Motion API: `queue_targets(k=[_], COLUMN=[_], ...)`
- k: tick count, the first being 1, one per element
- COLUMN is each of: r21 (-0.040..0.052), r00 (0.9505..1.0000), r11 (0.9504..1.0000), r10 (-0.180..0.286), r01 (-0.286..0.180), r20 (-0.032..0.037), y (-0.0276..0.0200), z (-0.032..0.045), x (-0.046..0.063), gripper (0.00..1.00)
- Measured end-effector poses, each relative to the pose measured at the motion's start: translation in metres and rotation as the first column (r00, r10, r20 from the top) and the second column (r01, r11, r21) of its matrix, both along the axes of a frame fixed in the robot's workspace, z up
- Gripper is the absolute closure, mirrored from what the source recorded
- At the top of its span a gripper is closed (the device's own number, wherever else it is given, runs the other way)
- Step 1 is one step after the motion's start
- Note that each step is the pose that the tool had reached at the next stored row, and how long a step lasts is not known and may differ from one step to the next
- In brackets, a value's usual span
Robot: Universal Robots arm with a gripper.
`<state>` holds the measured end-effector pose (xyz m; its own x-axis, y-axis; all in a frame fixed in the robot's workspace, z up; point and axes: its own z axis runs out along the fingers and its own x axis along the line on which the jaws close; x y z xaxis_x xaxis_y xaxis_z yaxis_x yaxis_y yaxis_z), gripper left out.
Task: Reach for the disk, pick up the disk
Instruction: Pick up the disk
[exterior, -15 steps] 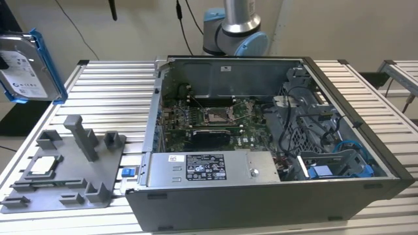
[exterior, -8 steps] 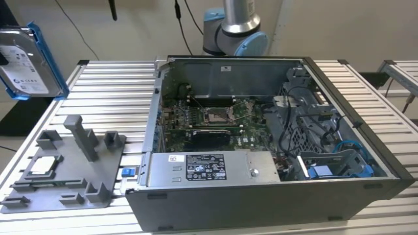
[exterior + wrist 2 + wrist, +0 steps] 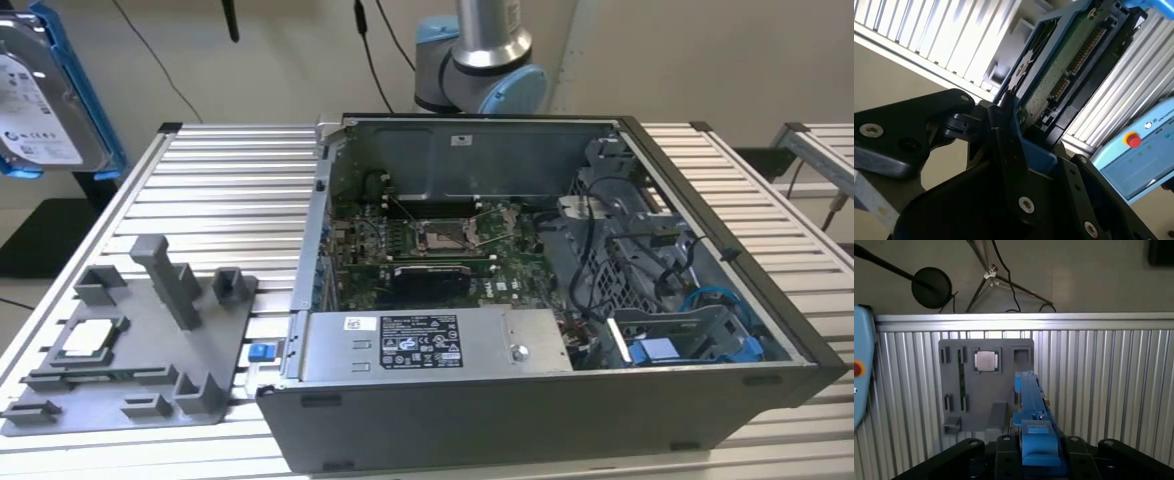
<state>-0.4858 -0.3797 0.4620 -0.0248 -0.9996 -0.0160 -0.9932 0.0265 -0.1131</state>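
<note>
- Silver ribbed metal makes up the table (image 3: 200, 180), and a big open computer case (image 3: 534, 420) sits on top of it.
- Beside the case, on the exterior view's left, lies a gray tray (image 3: 120, 350). A small square chip (image 3: 83, 340) rests in it.
- The disk (image 3: 40, 90) is not on the table. It hangs up in the air at the exterior view's far left, well above the tray.
- In both wrist views, the gripper (image 3: 1036, 445) is closed tight on the blue edge of the disk. The rest of the disk sticks out past the gripper, over the tray.
- I think the reaching part is done. The picking up looks done too, because the disk touches nothing but the gripper.
- Any move from here calls for a firm squeeze and a slow, steady arm. The hold is only on one thin plastic end, so I think a quick jerk could make the disk tip or slip out.
</note>
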Motion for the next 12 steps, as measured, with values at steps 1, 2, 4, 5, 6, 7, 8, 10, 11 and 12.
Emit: queue_targets(k=[1, 2, 4, 5, 6, 7, 8, 10, 11, 12], r21=[0.0, 0.0, 0.0, 0.0, 0.0, 0.0001, 0.0001, 0.0001, 0.0, 0.0], r00=[1.0, 1.0, 1.0, 1.0, 1.0, 1.0, 1.0, 1.0, 1.0, 1.0], r11=[1.0, 1.0, 1.0, 1.0, 1.0, 1.0, 1.0, 1.0, 1.0, 1.0], r10=[0.0, 0.0, 0.0, 0.0, 0.0, 0.0, 0.0, 0.0, 0.0, 0.0], r01=[0.0, 0.0, 0.0, 0.0, 0.0, 0.0, 0.0, 0.0, 0.0, 0.0], r20=[0.0, 0.0, -0.0001, 0.0, 0.0001, 0.0001, 0.0002, 0.0001, 0.0001, 0.0], y=[0.0, 0.0, 0.0, 0.0, 0.0, 0.0, 0.0, 0.0, 0.0, 0.0], z=[0.0038, 0.0063, 0.0098, 0.0118, 0.0144, 0.0173, 0.0198, 0.0242, 0.0259, 0.0271], x=[0.0, 0.0, 0.0, 0.0, 0.0, 0.0, 0.0, 0.0, 0.0, 0.0], gripper=[1.0, 1.0, 1.0, 1.0, 1.0, 1.0, 1.0, 1.0, 1.0, 1.0])
